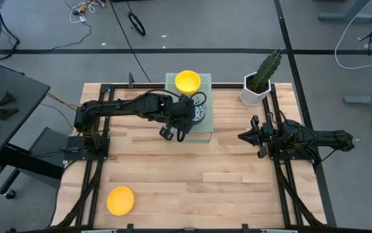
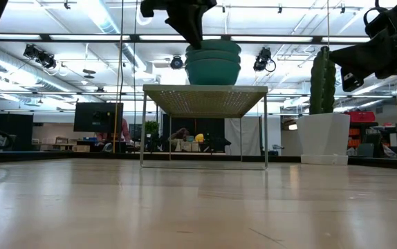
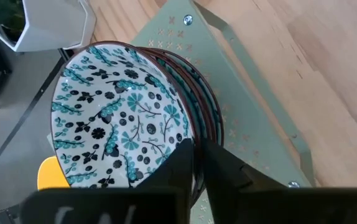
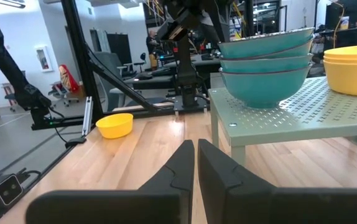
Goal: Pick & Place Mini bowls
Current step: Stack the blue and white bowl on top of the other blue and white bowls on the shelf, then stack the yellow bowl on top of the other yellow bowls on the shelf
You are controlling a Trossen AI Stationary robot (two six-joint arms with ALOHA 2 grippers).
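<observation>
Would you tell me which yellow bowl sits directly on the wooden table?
The yellow bowl near the table's front left corner; the other one rests on the green rack.

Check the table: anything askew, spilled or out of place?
One yellow bowl sits alone near the table's front left corner, far from the green perforated stand that carries the patterned bowl stack and the other yellow bowls. The left gripper is at the patterned stack's rim. Nothing is spilled, tipped or visibly damaged.
</observation>
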